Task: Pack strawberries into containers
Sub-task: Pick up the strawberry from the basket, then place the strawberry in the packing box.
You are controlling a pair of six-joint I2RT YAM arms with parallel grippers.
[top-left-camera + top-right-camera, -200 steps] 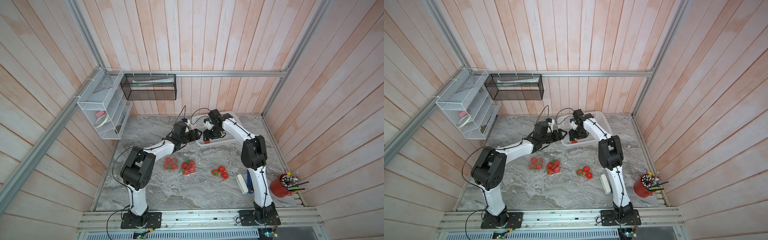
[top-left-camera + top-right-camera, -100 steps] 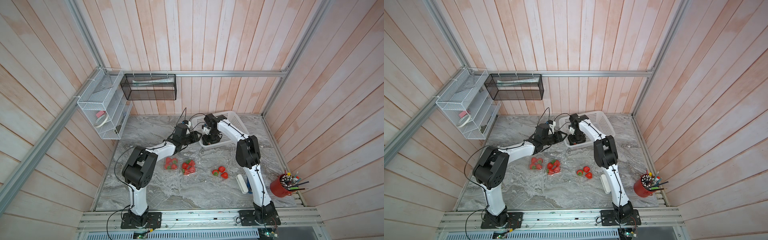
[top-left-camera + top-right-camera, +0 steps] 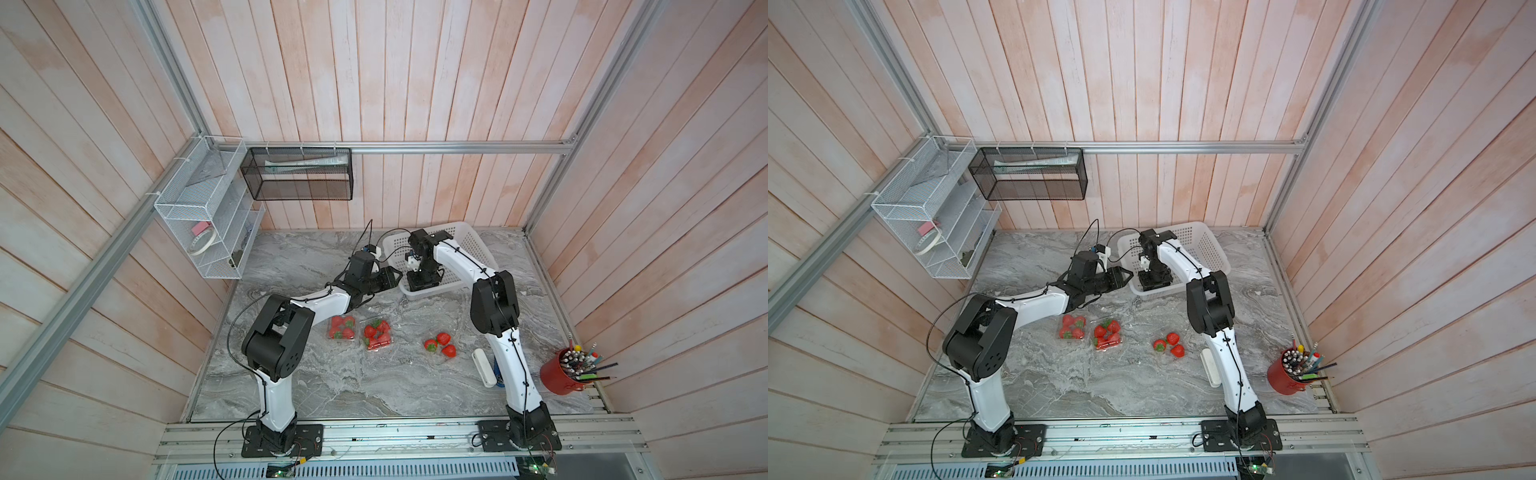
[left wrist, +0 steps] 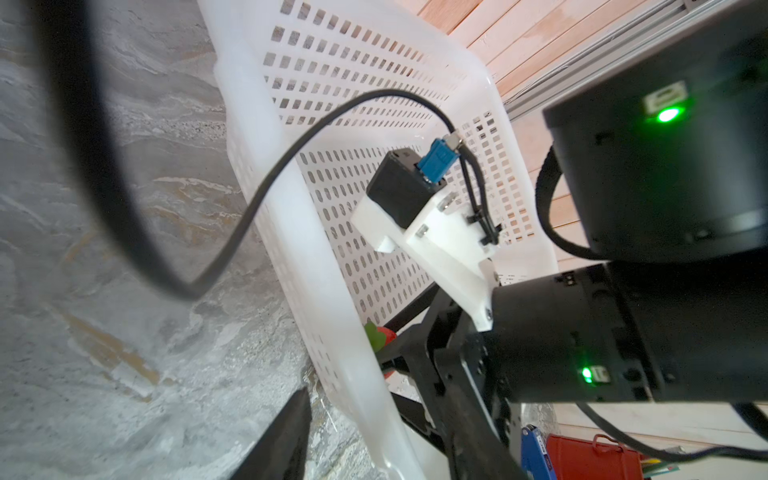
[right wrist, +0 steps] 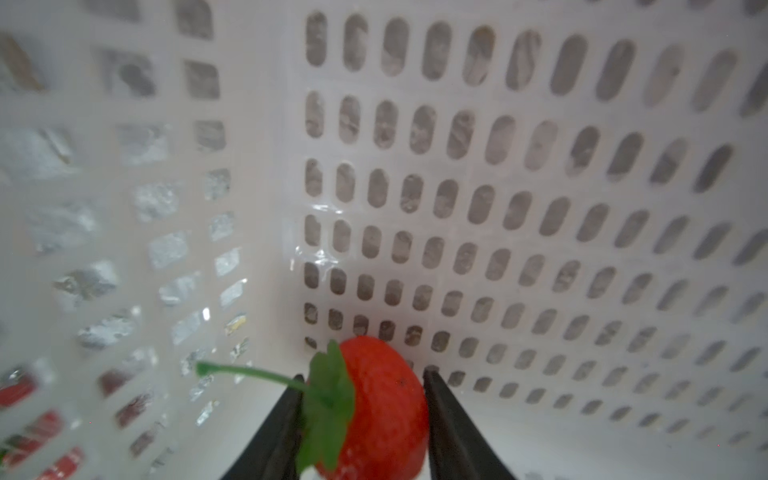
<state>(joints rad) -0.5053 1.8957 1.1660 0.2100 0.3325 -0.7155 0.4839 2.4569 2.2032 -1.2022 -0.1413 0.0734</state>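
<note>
Down in the white basket point(image 3: 469, 245), at the end nearest the robot, the right tool point(image 5: 363, 395) is pinching a strawberry point(image 5: 386, 399), one finger at its leafy cap and one on its flank. At the basket's rim sits the left tool point(image 3: 392, 276); spread or clamped, I can't tell. On the desk point(image 3: 332, 386), on the robot's side of the basket, a clear box point(image 3: 343, 328) and its neighbour point(image 3: 377, 334) look full, four berries each. A third group point(image 3: 440, 347) shows only three, its box barely visible. Nearly done, I'd say: this berry fills the last spot.
</note>
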